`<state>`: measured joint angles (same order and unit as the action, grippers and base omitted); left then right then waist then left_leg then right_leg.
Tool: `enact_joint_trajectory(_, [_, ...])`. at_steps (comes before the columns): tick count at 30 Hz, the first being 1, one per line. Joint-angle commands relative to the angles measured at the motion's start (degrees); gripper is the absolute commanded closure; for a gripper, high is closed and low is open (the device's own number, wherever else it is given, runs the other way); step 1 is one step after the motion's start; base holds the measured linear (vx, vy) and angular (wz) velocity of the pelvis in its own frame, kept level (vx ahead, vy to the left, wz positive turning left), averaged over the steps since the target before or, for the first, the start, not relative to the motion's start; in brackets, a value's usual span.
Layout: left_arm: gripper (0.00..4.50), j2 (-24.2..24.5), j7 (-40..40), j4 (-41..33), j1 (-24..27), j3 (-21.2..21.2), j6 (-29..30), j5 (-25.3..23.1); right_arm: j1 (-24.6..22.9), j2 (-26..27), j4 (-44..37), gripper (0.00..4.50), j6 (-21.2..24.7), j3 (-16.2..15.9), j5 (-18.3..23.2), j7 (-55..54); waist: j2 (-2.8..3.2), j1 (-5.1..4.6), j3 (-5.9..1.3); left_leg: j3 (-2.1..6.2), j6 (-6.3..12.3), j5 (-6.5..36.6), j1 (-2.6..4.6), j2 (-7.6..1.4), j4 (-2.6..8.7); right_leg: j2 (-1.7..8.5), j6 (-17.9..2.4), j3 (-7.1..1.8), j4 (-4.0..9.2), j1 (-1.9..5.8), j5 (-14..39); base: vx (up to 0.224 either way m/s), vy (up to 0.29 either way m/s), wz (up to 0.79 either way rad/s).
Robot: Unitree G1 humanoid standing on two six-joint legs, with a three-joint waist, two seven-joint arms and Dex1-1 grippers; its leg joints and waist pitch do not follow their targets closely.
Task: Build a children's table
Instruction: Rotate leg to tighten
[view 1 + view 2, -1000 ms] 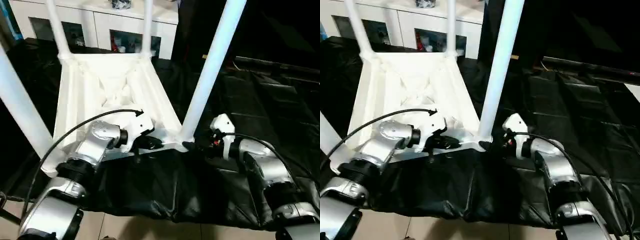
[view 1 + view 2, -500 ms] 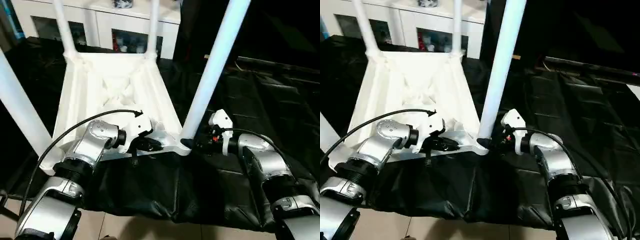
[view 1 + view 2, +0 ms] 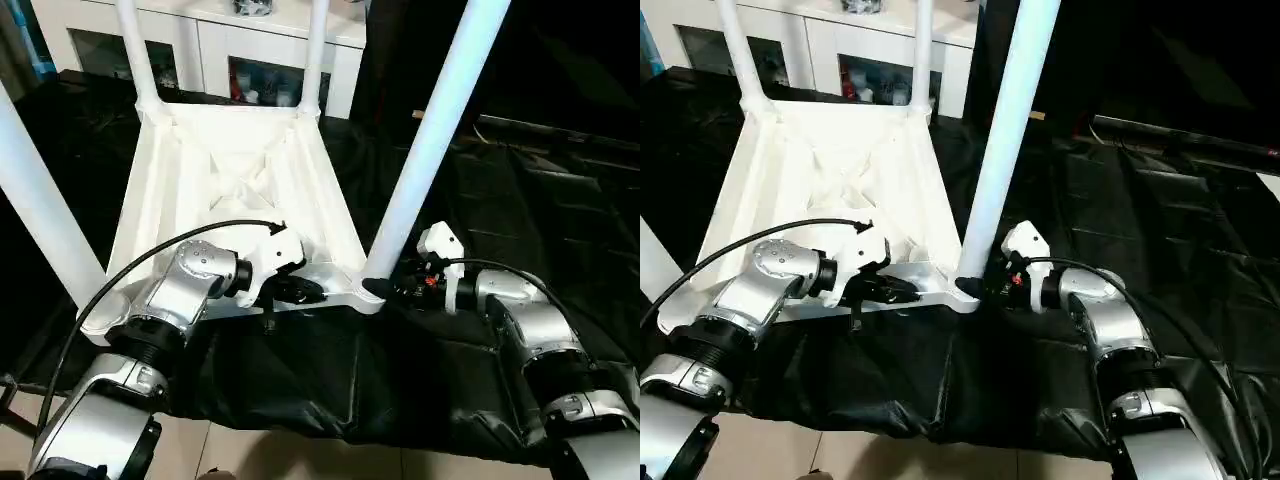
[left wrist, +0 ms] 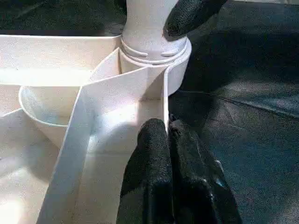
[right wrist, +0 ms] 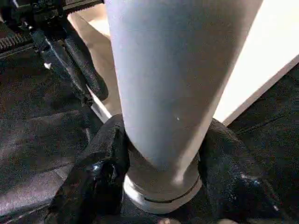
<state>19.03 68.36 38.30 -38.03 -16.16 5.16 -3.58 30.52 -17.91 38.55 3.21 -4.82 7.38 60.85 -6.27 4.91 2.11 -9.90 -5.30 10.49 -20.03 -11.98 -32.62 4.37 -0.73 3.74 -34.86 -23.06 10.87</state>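
The white children's table (image 3: 235, 190) lies upside down on a black sheet, ribbed underside up, with all four tube legs standing in its corner sockets. My left gripper (image 3: 305, 291) is at the near edge, shut on the thin rim wall (image 4: 140, 88) beside the near right socket; its fingers (image 4: 154, 154) pinch that wall. My right gripper (image 3: 378, 288) is shut around the foot of the near right leg (image 3: 430, 130), one finger (image 5: 100, 163) on each side of the tube (image 5: 168, 70). The near left leg (image 3: 40, 210) stands untouched.
A white cabinet with glass doors (image 3: 250, 50) stands right behind the table's far legs. The black sheet (image 3: 540, 200) spreads wide to the right. A light floor (image 3: 300, 465) shows at the near edge below my forearms.
The head view is nearly unchanged. Both grippers keep their holds at the near right corner; the right wrist has drawn slightly closer to the leg.
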Motion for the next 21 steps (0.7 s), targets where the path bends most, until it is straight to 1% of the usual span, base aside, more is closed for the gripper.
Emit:
enact_joint_trajectory(1, [4.50, -1.34, -1.28, -0.26, 1.43, -2.27, 1.60, -1.21, -1.98, 1.39, -0.60, 2.56, 1.48, -0.36, -0.02, -3.01, 0.57, -0.20, -2.87, -0.20, 1.86, 9.01, 0.36, -1.62, 3.36, 3.58, -12.95, -2.62, 3.41, 2.99, 6.22, 0.000, 0.000, 0.00])
enact_joint_trajectory(2, [4.50, -1.88, -2.35, -0.19, 1.41, -2.24, 2.05, -1.42, -2.57, 2.18, -0.55, 2.58, 1.56, -0.17, -0.48, -5.20, 0.53, -0.24, -2.69, -0.17, 1.58, 10.09, 0.31, -1.61, 3.50, 3.62, -12.50, -2.63, 3.65, 2.87, 7.96, 0.000, 0.000, 0.00])
enact_joint_trajectory(4, [4.50, -3.50, -5.27, 0.15, 1.23, -1.98, 3.30, -1.87, -4.00, 4.16, -0.50, 2.58, 1.83, 0.11, -1.61, -10.40, 0.51, -0.26, -2.46, -0.05, 0.55, 12.67, 0.42, -1.66, 3.77, 3.69, -11.10, -2.59, 4.22, 2.62, 13.19, 0.000, 0.000, 0.00])
enact_joint_trajectory(5, [4.50, -3.50, -5.27, 0.15, 1.23, -1.98, 3.30, -1.87, -4.00, 4.16, -0.50, 2.58, 1.83, 0.11, -1.61, -10.40, 0.54, -0.37, -2.18, 0.07, -0.18, 15.32, 0.45, -1.61, 3.97, 3.77, -9.57, -2.57, 4.80, 2.41, 18.61, 0.000, 0.000, 0.00])
enact_joint_trajectory(6, [4.50, -4.49, -6.97, 0.43, 1.06, -1.84, 3.98, -2.10, -4.51, 5.45, -0.16, 2.59, 2.25, 0.68, -1.94, -13.82, 0.54, -0.34, -2.16, 0.18, -0.44, 16.56, 0.63, -1.58, 3.96, 3.86, -8.82, -2.55, 5.08, 2.28, 21.26, 0.000, 0.000, 0.00])
enact_joint_trajectory(7, [4.50, -5.45, -8.61, 0.76, 0.84, -1.77, 4.73, -2.38, -4.85, 6.72, 0.19, 2.59, 2.77, 1.26, -2.07, -16.80, 0.61, -0.53, -2.16, 0.41, -1.19, 18.11, 0.64, -1.58, 4.10, 3.93, -7.23, -2.61, 5.44, 2.06, 24.84, 0.000, 0.000, 0.00])
enact_joint_trajectory(8, [4.50, -6.98, -10.93, 1.29, 0.52, -1.72, 5.85, -2.73, -5.09, 8.46, 0.87, 2.59, 3.28, 2.04, -2.28, -20.97, 0.48, -0.59, -2.12, 0.51, -1.41, 18.46, 0.65, -1.61, 4.17, 3.96, -6.86, -2.59, 5.53, 2.04, 25.45, 0.000, 0.000, 0.00])
enact_joint_trajectory(9, [4.50, -8.44, -12.82, 1.71, 0.25, -1.84, 7.02, -3.06, -4.96, 10.27, 1.88, 2.59, 3.90, 3.04, -2.16, -24.96, 0.64, -0.79, -2.05, 0.57, -1.84, 19.39, 0.73, -1.52, 4.28, 3.85, -6.24, -2.59, 5.65, 1.79, 26.64, 0.000, 0.000, 0.00])
enact_joint_trajectory(10, [4.50, -9.87, -14.57, 2.13, -0.02, -1.92, 8.08, -3.32, -4.66, 11.99, 2.99, 2.59, 4.38, 4.00, -2.06, -28.85, 0.66, -0.82, -2.08, 0.67, -2.08, 20.06, 0.85, -1.53, 4.30, 3.94, -5.95, -2.54, 5.80, 1.65, 27.52, 0.000, 0.000, 0.00])
enact_joint_trajectory(11, [4.50, -11.64, -16.64, 2.87, -0.45, -1.72, 8.95, -3.31, -3.75, 13.96, 4.97, 2.59, 4.54, 5.10, -2.09, -33.87, 0.76, -1.15, -2.09, 0.81, -2.46, 21.37, 0.87, -1.42, 4.32, 3.91, -5.46, -2.45, 5.93, 1.54, 28.89, 0.000, 0.000, 0.00])
enact_joint_trajectory(12, [4.50, -12.76, -17.94, 3.44, -0.82, -1.57, 9.36, -3.28, -2.99, 15.15, 6.28, 2.59, 4.58, 5.61, -2.13, -36.68, 0.77, -1.35, -2.05, 0.87, -2.64, 21.99, 0.93, -1.33, 4.33, 3.88, -5.20, -2.37, 6.05, 1.41, 29.82, 0.000, 0.000, 0.00])
enact_joint_trajectory(13, [4.50, -13.97, -19.44, 4.12, -1.28, -1.54, 9.60, -3.41, -2.14, 16.44, 7.48, 2.59, 4.29, 5.82, -2.26, -39.03, 0.81, -1.72, -2.13, 1.06, -2.72, 23.06, 0.94, -1.23, 4.30, 3.85, -4.49, -2.20, 6.26, 1.42, 31.10, 0.000, 0.000, 0.00])
enact_joint_trajectory(14, [4.50, -15.31, -21.39, 5.11, -1.93, -1.56, 9.71, -3.74, -1.01, 18.03, 8.69, 2.59, 3.61, 5.83, -2.53, -41.44, 1.00, -1.96, -2.22, 1.16, -2.40, 23.79, 0.98, -1.12, 4.26, 3.80, -3.99, -2.11, 6.46, 1.41, 31.51, 0.000, 0.000, 0.00])
enact_joint_trajectory(15, [4.50, -17.27, -23.69, 6.69, -2.97, -1.82, 9.81, -4.22, 1.18, 20.98, 10.07, 2.59, 3.09, 6.71, -1.68, -44.58, 1.45, -2.17, -2.24, 1.19, -2.31, 24.20, 0.96, -1.09, 4.29, 3.73, -3.96, -2.18, 6.43, 1.24, 30.77, 0.000, 0.000, 0.00])
enact_joint_trajectory(16, [4.50, -17.75, -24.47, 7.26, -3.40, -2.17, 9.39, -4.75, 2.21, 22.12, 10.16, 2.59, 2.46, 6.80, -1.51, -45.21, 1.11, -2.34, -2.27, 1.20, -2.20, 24.70, 1.03, -0.99, 4.29, 3.60, -3.71, -2.03, 6.61, 1.17, 30.90, 0.000, 0.000, 0.00])
enact_joint_trajectory(17, [4.50, -17.79, -24.65, 7.46, -3.57, -2.46, 8.99, -5.12, 2.69, 22.54, 10.12, 2.59, 1.93, 6.63, -1.71, -45.50, 1.51, -2.30, -2.27, 1.25, -2.13, 25.12, 1.09, -1.01, 4.32, 3.64, -3.76, -2.06, 6.61, 1.12, 30.66, 0.000, 0.000, 0.00])
enact_joint_trajectory(18, [4.50, -17.74, -24.77, 7.58, -3.68, -2.73, 8.63, -5.46, 3.01, 22.78, 10.01, 2.59, 1.41, 6.36, -2.02, -45.66, 1.30, -2.46, -2.25, 1.19, -2.01, 25.22, 1.03, -1.03, 4.32, 3.59, -3.77, -2.08, 6.71, 1.11, 30.27, 0.000, 0.000, 0.00])
enact_joint_trajectory(19, [4.50, -17.38, -24.43, 7.47, -3.64, -2.94, 8.21, -5.72, 3.10, 22.60, 9.47, 2.59, 0.24, 5.62, -3.02, -45.76, 1.39, -2.38, -2.38, 1.15, -1.61, 24.14, 0.78, -1.12, 4.43, 3.58, -4.54, -2.22, 6.42, 1.35, 27.21, 0.000, 0.000, 0.00])
enact_joint_trajectory(20, [4.50, -17.33, -24.38, 7.45, -3.62, -2.93, 8.20, -5.71, 3.08, 22.56, 9.42, 2.59, 0.19, 5.60, -3.02, -45.64, 1.38, -2.39, -2.42, 1.11, -1.56, 23.75, 0.71, -1.18, 4.45, 3.55, -4.91, -2.26, 6.28, 1.40, 25.88, 0.000, 0.000, 0.00])
enact_joint_trajectory(21, [4.50, -16.38, -23.45, 7.04, -3.30, -2.86, 7.76, -5.71, 2.49, 21.67, 8.56, 2.03, -0.43, 5.54, -2.83, -43.62, 1.41, -2.40, -2.47, 1.05, -1.46, 23.17, 0.62, -1.28, 4.53, 3.47, -5.77, -2.30, 6.01, 1.55, 23.31, 0.000, 0.000, 0.00])
